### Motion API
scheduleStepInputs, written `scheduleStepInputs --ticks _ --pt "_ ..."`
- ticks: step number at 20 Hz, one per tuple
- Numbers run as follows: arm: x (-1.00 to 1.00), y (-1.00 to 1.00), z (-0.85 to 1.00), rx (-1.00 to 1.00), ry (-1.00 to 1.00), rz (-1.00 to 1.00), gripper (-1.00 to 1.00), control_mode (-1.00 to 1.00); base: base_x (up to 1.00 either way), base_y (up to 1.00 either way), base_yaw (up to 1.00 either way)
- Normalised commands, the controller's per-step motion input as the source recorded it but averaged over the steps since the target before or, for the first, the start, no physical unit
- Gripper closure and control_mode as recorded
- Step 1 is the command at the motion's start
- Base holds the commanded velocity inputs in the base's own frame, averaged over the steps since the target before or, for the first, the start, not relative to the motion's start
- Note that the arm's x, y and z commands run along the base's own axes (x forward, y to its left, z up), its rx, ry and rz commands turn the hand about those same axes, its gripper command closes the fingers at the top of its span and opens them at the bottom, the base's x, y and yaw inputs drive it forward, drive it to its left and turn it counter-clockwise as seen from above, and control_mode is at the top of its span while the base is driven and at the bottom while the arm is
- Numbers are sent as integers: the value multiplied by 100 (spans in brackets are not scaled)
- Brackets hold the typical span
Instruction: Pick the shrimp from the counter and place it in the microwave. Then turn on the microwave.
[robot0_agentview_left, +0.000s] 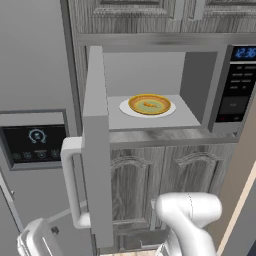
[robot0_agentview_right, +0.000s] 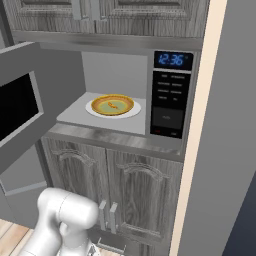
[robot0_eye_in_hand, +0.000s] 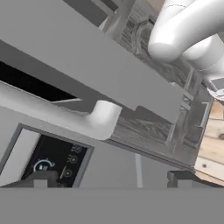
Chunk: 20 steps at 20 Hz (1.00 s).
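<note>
The microwave (robot0_agentview_left: 235, 85) (robot0_agentview_right: 171, 95) stands with its door (robot0_agentview_left: 97, 150) (robot0_agentview_right: 25, 107) swung wide open to the left. Inside it, the tiny orange shrimp (robot0_agentview_left: 150, 105) (robot0_agentview_right: 114, 105) lies in a yellow bowl (robot0_agentview_left: 135, 102) (robot0_agentview_right: 100, 104) on a white plate (robot0_agentview_left: 124, 108) (robot0_agentview_right: 135, 111). My gripper (robot0_eye_in_hand: 111, 180) is open with nothing between its fingertips (robot0_eye_in_hand: 40, 179). It is out in front of the open door, looking down past its pale bar handle (robot0_eye_in_hand: 65, 114) (robot0_agentview_left: 70, 180). The white hand (robot0_agentview_left: 36, 241) shows at the lower left, below that handle.
A grey panel with a black dial screen (robot0_agentview_left: 34, 142) (robot0_eye_in_hand: 52, 164) sits left of the open door. Grey wood cabinet doors (robot0_agentview_left: 150, 190) (robot0_agentview_right: 140, 195) run under the microwave and more above it. A tall pale wall edge (robot0_agentview_right: 200, 125) stands at the right. My arm's elbow (robot0_agentview_left: 192, 210) (robot0_agentview_right: 65, 210) is low in front.
</note>
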Motion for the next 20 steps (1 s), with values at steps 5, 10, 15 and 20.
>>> scheduleStepInputs --ticks 5,10,15,20 --pt "9 30 -22 3 -1 -16 -100 -100 0 0 0" --pt "20 21 -24 3 0 -17 -100 -100 0 0 0" --pt "15 27 -24 4 0 -14 -100 -100 0 0 0" --pt "4 33 -23 3 0 -11 -100 -100 0 0 0"
